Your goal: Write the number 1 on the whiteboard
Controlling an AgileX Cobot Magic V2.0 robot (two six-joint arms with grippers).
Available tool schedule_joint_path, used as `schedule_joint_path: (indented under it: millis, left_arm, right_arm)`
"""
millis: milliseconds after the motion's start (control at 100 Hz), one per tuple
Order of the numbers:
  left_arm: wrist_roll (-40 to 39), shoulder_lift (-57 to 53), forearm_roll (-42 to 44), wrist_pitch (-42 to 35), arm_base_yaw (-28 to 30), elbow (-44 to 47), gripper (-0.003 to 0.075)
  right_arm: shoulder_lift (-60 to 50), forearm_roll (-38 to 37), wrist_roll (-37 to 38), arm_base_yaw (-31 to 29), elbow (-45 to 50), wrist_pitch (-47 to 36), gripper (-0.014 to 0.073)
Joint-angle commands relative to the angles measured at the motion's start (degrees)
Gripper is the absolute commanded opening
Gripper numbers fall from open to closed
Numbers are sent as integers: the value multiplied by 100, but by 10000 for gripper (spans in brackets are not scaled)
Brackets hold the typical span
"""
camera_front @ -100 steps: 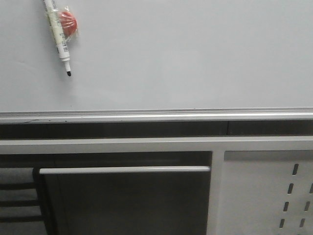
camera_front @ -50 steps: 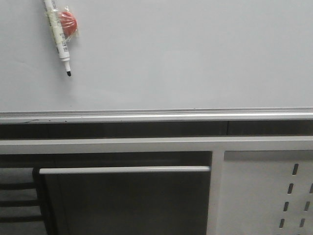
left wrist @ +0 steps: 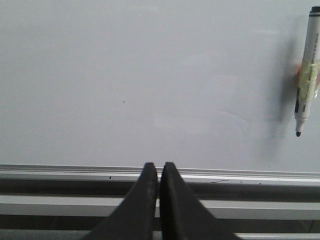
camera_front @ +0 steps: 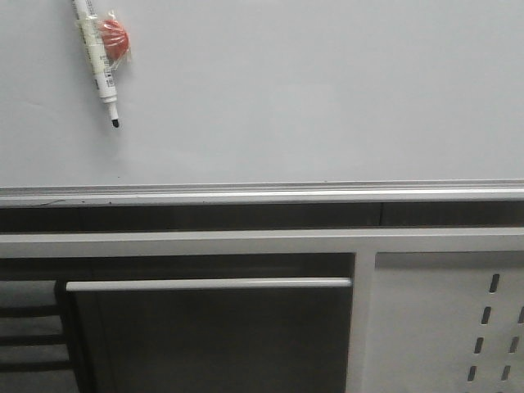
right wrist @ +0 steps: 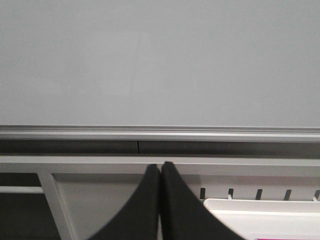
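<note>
The whiteboard [camera_front: 311, 90] fills the upper part of the front view, with its silver rim [camera_front: 262, 193] along the lower edge. No number 1 stroke shows on it. A white marker [camera_front: 97, 59] with a black tip hangs tip-down at the board's upper left, held against a red round magnet [camera_front: 115, 39]. The marker also shows in the left wrist view [left wrist: 307, 75]. My left gripper [left wrist: 158, 167] is shut and empty, in front of the rim. My right gripper [right wrist: 160, 168] is shut and empty, lower, before the cabinet frame. Neither gripper shows in the front view.
Below the board stands a grey metal cabinet frame [camera_front: 246, 242] with a horizontal bar [camera_front: 205, 284] and a perforated white panel [camera_front: 458, 327] at the right. A white tray [right wrist: 270, 215] with a pink label sits beside the right gripper.
</note>
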Motion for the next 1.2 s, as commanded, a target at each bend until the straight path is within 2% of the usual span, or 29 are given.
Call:
schedule_joint_path:
  millis: [0, 130, 370, 420, 560, 720, 840, 1020, 1190]
  left_arm:
    - [-65, -128, -531, -623, -2, 235, -20]
    - [-65, -128, -1814, -743, -2, 235, -20]
    - [-65, -128, -3622, -817, -2, 212, -20]
    - [-65, -128, -3965, -817, -14, 161, -20]
    - [-21, -101, -3881, -502, -14, -253, -20]
    - [4, 378, -2709, 521, -14, -1341, -20]
    - [101, 1296, -1867, 1599, -14, -2401, -20]
    - [1076, 2485, -1836, 3016, -14, -3584, -20]
    - [1181, 2953, -2143, 3145, -14, -3886, -20]
  right_arm:
    - [-84, 387, -16, -29, 150, -559, -53]
    - [-84, 1351, -16, -29, 150, -814, -53]
    - [-84, 3498, -16, -29, 126, -1143, -53]
    - [-84, 3750, -16, -29, 87, -1099, -53]
    - [-4, 3551, -60, -29, -385, -389, -43]
    - [750, 2769, -97, -29, -1475, 692, -43]
    - [1818, 2190, -97, -29, -2519, 1621, -43]
    - [3057, 1601, -121, -29, -3767, 2481, -43]
    - [3376, 1601, -121, -29, -3921, 2494, -43]
